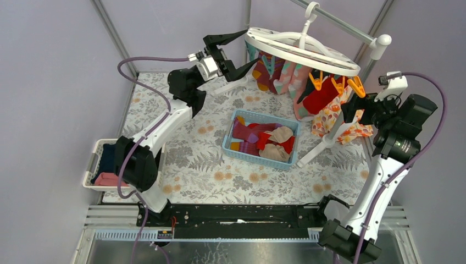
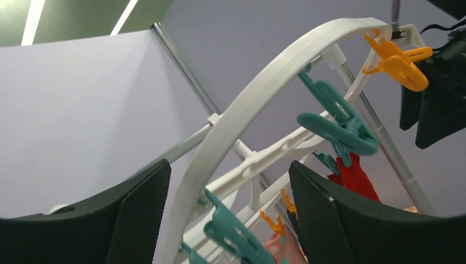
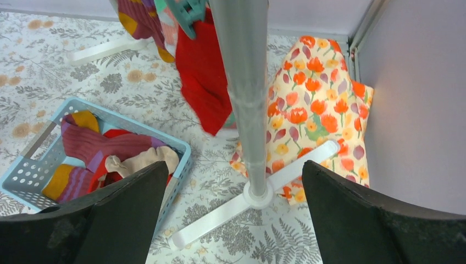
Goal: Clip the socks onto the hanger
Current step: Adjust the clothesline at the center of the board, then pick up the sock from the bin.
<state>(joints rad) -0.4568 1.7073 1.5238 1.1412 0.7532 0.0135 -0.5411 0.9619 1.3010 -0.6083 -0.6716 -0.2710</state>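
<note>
Hanger rim sits inside the left gripper (jaws spread wide)

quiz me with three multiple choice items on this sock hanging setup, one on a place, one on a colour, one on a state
1. Where do the unhung socks lie?
A) in the blue basket
B) in a red bucket
C) in a drawer

2. What colour is the hanger ring?
A) teal
B) white
C) black

3. The left gripper is:
A) shut on a sock
B) shut on a clip
C) open, astride the hanger's rim

Answers:
1 A, the socks are piled in the basket mid-table.
2 B, the oval frame shows white in both views.
3 C, the left wrist view shows the fingers apart with the rim between them.
</note>
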